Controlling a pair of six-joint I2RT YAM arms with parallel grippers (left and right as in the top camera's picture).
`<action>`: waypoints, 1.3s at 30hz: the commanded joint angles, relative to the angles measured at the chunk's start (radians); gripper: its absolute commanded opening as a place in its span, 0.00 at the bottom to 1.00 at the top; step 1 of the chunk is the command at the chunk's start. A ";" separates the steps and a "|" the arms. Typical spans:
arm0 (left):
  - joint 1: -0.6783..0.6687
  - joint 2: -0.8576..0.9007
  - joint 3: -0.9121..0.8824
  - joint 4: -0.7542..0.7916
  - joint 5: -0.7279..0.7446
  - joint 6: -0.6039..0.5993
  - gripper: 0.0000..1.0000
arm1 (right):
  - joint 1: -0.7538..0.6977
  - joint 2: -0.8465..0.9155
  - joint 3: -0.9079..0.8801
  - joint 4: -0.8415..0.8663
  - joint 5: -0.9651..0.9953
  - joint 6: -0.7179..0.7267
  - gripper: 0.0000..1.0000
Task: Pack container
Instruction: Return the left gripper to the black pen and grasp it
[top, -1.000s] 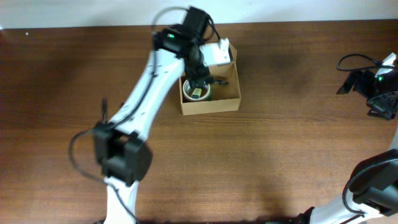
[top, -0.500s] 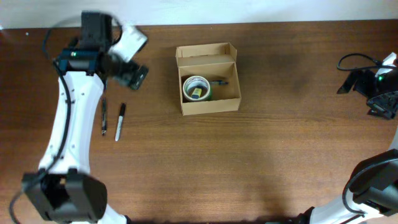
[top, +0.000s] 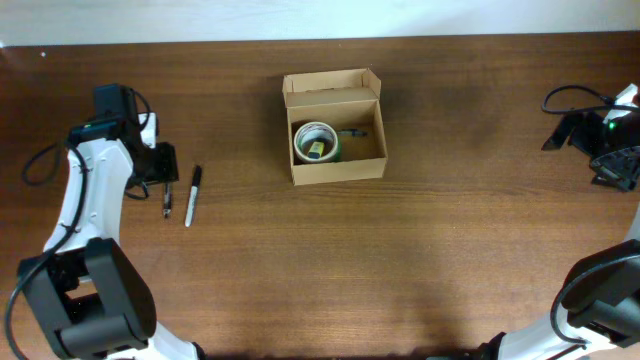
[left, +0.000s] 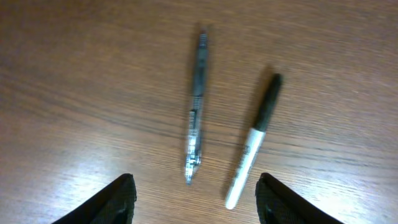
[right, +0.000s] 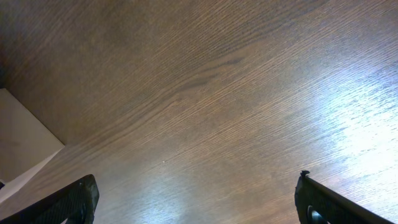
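The tan cardboard container (top: 336, 160) stands open at the table's back centre, flap lid folded back, with a tape roll (top: 316, 141) and a small dark item (top: 352, 132) inside. My left gripper (top: 160, 165) is open and empty, just left of a clear pen (top: 167, 196) and a black-capped marker (top: 191, 194). In the left wrist view the pen (left: 194, 114) and the marker (left: 255, 140) lie side by side ahead of the open jaws (left: 196, 199). My right gripper (top: 612, 150) is open and empty at the far right edge.
A black cable (top: 570, 98) loops near the right arm at the back right. The container's corner shows in the right wrist view over bare brown wood. The left arm's links (top: 85, 215) stretch along the left side.
My left arm has swung from over the container to the far left and come down beside the pen and marker. The right arm has not moved.
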 joint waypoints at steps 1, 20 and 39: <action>0.030 0.055 -0.008 0.010 -0.035 -0.045 0.65 | 0.000 -0.003 -0.005 0.003 0.005 0.008 0.99; 0.043 0.279 -0.009 0.100 -0.027 0.058 0.54 | 0.000 -0.003 -0.005 0.000 0.005 0.008 0.99; 0.005 0.229 0.349 -0.081 0.099 0.303 0.02 | 0.000 -0.003 -0.005 -0.001 0.004 0.008 0.99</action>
